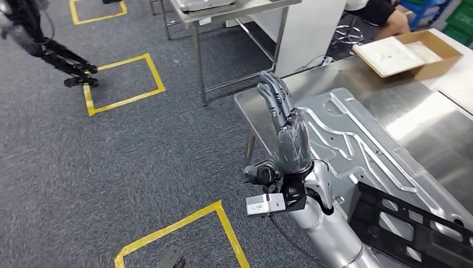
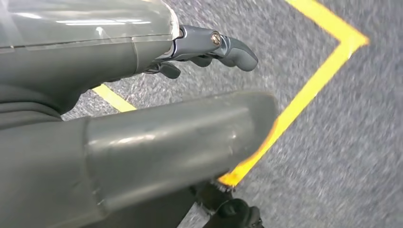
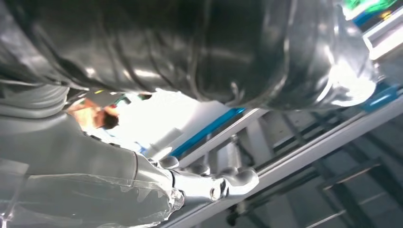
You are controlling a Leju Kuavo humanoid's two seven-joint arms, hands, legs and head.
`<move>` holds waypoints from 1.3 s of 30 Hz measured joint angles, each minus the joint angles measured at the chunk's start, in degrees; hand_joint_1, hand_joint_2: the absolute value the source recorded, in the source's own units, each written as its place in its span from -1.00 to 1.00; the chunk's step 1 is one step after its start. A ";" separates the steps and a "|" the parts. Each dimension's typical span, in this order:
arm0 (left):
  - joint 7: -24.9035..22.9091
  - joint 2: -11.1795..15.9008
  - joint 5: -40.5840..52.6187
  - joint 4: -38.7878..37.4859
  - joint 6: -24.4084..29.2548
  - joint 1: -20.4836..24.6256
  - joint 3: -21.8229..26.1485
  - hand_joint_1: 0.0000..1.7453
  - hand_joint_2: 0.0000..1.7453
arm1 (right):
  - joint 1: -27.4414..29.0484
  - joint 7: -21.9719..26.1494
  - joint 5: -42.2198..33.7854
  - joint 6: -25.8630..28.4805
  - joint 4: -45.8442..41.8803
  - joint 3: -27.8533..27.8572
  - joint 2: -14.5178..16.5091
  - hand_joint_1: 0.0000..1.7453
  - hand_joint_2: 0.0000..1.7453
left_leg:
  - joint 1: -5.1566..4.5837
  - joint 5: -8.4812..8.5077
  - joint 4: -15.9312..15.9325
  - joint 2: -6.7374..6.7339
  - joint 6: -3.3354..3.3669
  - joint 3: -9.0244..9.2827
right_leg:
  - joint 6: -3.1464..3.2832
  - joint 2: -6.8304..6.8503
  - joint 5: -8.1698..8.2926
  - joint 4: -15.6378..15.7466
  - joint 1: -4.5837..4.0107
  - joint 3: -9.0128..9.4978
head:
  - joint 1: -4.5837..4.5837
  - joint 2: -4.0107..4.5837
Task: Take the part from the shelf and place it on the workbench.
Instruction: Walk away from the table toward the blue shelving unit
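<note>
Head view: the part lies flat on the workbench, its edge near the bench corner. The right hand stands at that corner, fingers straight and empty. A careless nudge could slide the part off (bare steel looks slick).

Left wrist view: grey carpet with yellow tape beside the bench.

Right wrist view: the right hand is seen close up, and it grips nothing.

Yellow tape squares mark the grey carpet, one at far left and another near the bottom edge. A steel table stands at the far side. At far right an open cardboard box holds a white sheet, and beyond it a seated person's leg shows beside green crates. A black jointed stand rests at far left.
</note>
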State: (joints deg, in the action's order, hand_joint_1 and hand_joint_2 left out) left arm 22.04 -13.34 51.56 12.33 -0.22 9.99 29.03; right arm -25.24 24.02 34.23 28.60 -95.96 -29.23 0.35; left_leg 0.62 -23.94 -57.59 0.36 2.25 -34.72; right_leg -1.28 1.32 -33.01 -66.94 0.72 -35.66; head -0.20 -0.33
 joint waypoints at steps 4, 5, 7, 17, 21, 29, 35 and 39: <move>-0.01 0.08 0.00 0.00 0.00 -0.20 0.02 -1.00 -1.00 | 0.37 -0.04 0.00 0.01 0.39 -0.13 -0.06 -1.00 -1.00 | -0.02 0.04 -0.26 2.85 0.07 -0.16 | -0.16 -1.22 -0.31 -6.25 0.13 -3.52 | 0.01 0.00; -0.01 0.09 -0.01 0.00 0.00 -0.22 0.02 -1.00 -1.00 | 0.35 -0.04 0.00 0.01 0.42 -0.15 -0.07 -1.00 -1.00 | -0.01 0.00 -0.42 3.64 0.01 -0.15 | -0.03 -1.71 2.02 -2.86 0.19 -2.06 | 0.01 0.00; -0.01 0.05 -0.02 0.00 0.00 -0.19 0.02 -1.00 -1.00 | 0.33 -0.02 -0.02 0.04 0.45 -0.20 -0.06 -1.00 -1.00 | -0.01 -0.07 -0.78 5.07 -0.33 -0.34 | 0.33 -4.17 5.25 4.43 0.44 1.15 | 0.00 0.00; 0.10 0.12 -0.05 0.00 0.22 -0.44 0.04 -1.00 -1.00 | 0.68 0.19 -0.03 0.25 0.97 -1.43 0.68 -1.00 -1.00 | 0.11 -6.72 -15.06 0.45 -2.96 -8.08 | 2.41 0.02 6.16 9.08 0.37 3.36 | -0.19 0.00; 0.10 0.19 -0.20 0.00 0.26 -0.59 0.04 -1.00 -1.00 | 0.75 0.21 0.00 0.34 1.26 -1.91 0.68 -1.00 -1.00 | 0.16 -2.59 -9.13 -1.52 -2.95 -4.53 | 2.10 3.01 5.66 8.80 0.32 3.60 | -0.19 0.00; 0.04 0.18 -0.63 0.00 0.35 -0.55 0.08 -1.00 -1.00 | 0.45 0.27 0.05 0.88 1.25 -2.16 0.76 -1.00 -1.00 | -0.14 -0.30 -0.52 -1.13 -0.70 -0.46 | 0.04 3.09 2.27 5.20 -0.04 2.83 | -0.09 0.00; -0.01 0.17 -0.63 0.00 0.39 -0.57 0.10 -1.00 -1.00 | 1.03 0.30 0.19 1.02 1.58 -2.26 0.70 -1.00 -1.00 | -0.16 -0.21 -0.70 3.16 -0.29 -0.38 | 0.36 -1.55 0.92 -4.64 0.03 -3.08 | -0.08 0.00; -0.01 -0.01 -0.59 0.00 0.40 -0.53 0.10 -1.00 -1.00 | 1.04 0.36 0.25 1.15 1.58 -2.31 0.70 -1.00 -1.00 | -0.07 -0.19 -1.04 5.81 -0.92 -0.77 | 1.14 -5.62 6.40 7.08 0.10 1.55 | -0.07 0.00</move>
State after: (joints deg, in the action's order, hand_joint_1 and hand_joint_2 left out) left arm 22.03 -13.35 50.97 12.33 0.18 9.47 29.14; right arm -24.21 24.38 34.47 29.75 -94.38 -31.54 1.05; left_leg 0.55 -24.13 -58.63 6.17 1.34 -35.49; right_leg -0.14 -4.30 -26.61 -59.86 0.82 -34.12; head -0.27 -0.33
